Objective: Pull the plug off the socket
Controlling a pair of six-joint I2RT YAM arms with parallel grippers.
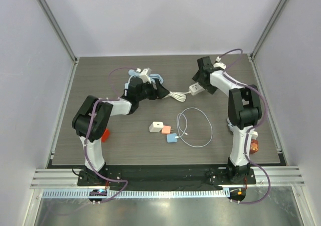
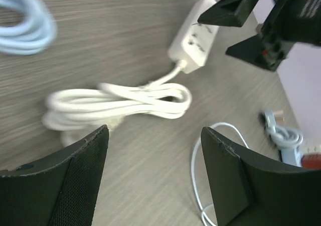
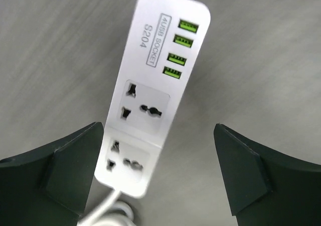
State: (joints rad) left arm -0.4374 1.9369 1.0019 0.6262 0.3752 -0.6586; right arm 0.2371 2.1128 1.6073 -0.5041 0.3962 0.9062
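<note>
White socket (image 3: 155, 100) flat on far right of table (image 1: 125, 148), between right gripper (image 3: 158, 136) jaws, spread wide, not touching. Only right wrist view shows its whole face: 4 green USB ports (image 3: 178, 48), 2 outlets (image 3: 143, 108) with bare holes. Left gripper (image 2: 153, 133) spread wide above coiled cord (image 2: 115, 103), gripping nothing. Socket well inside far edge, bare wood round it.

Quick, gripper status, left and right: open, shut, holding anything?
Left gripper: open, holding nothing, over the coiled white cord.
Right gripper: open, fingers wide either side of the power strip, not gripping it.
</note>
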